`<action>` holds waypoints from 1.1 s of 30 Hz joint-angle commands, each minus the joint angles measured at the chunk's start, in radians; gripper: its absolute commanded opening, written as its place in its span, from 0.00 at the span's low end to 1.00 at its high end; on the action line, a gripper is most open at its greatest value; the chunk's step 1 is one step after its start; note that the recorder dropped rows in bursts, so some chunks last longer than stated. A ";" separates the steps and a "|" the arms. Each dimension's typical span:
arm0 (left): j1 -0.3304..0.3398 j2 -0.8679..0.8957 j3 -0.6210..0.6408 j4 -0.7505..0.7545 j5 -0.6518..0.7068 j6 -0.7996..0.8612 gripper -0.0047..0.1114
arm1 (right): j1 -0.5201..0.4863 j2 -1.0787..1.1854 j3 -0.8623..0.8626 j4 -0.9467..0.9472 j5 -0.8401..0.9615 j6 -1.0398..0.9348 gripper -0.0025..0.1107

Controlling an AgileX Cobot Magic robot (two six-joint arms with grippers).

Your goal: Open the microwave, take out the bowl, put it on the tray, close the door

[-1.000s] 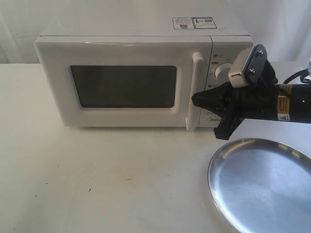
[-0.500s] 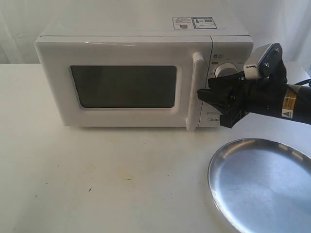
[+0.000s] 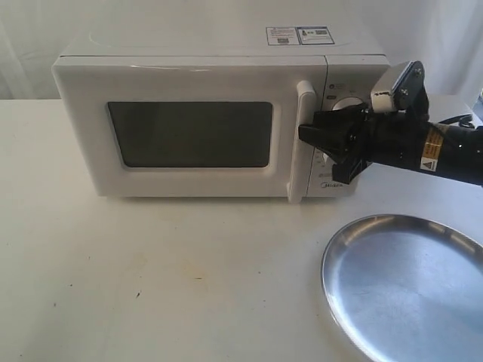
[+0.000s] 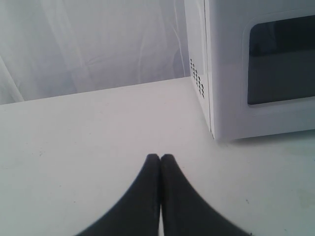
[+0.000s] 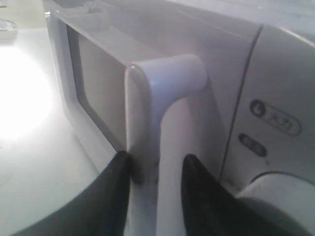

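Note:
The white microwave (image 3: 196,45) stands at the back of the table with its door (image 3: 189,83) shut. My right gripper (image 3: 306,136) is open at the door's tall white handle (image 3: 302,166), level with the handle's upper half. In the right wrist view the handle (image 5: 167,83) runs between the two black fingers of the right gripper (image 5: 155,160), one on each side. The silver tray (image 3: 407,286) lies at the front right. The bowl is hidden. My left gripper (image 4: 160,156) is shut and empty, high over the table beside the microwave's (image 4: 226,73) left side.
The round white dials (image 3: 349,105) sit just right of the handle, behind my right arm. A white curtain hangs behind the table. Bare tabletop (image 3: 151,271) stretches in front of the microwave, left of the tray.
My right gripper has pulled back a little, then moved left onto the handle at the same height. The door stays shut.

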 commanded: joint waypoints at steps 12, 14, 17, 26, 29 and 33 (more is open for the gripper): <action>-0.004 -0.002 -0.003 -0.008 -0.004 0.000 0.04 | 0.038 0.020 -0.027 -0.072 -0.024 0.068 0.06; -0.004 -0.002 -0.003 -0.008 -0.004 0.000 0.04 | 0.038 0.020 -0.027 -0.082 -0.032 0.070 0.07; -0.004 -0.002 -0.003 -0.008 -0.004 0.000 0.04 | 0.038 0.020 -0.040 -0.107 -0.054 0.090 0.08; -0.004 -0.002 -0.003 -0.008 -0.004 0.000 0.04 | 0.123 0.045 -0.112 -0.224 -0.011 0.145 0.02; -0.004 -0.002 -0.003 -0.008 -0.004 0.000 0.04 | 0.127 0.052 -0.116 -0.290 -0.103 0.114 0.02; -0.004 -0.002 -0.003 -0.008 -0.004 0.000 0.04 | 0.121 0.031 -0.116 -0.366 -0.130 0.095 0.02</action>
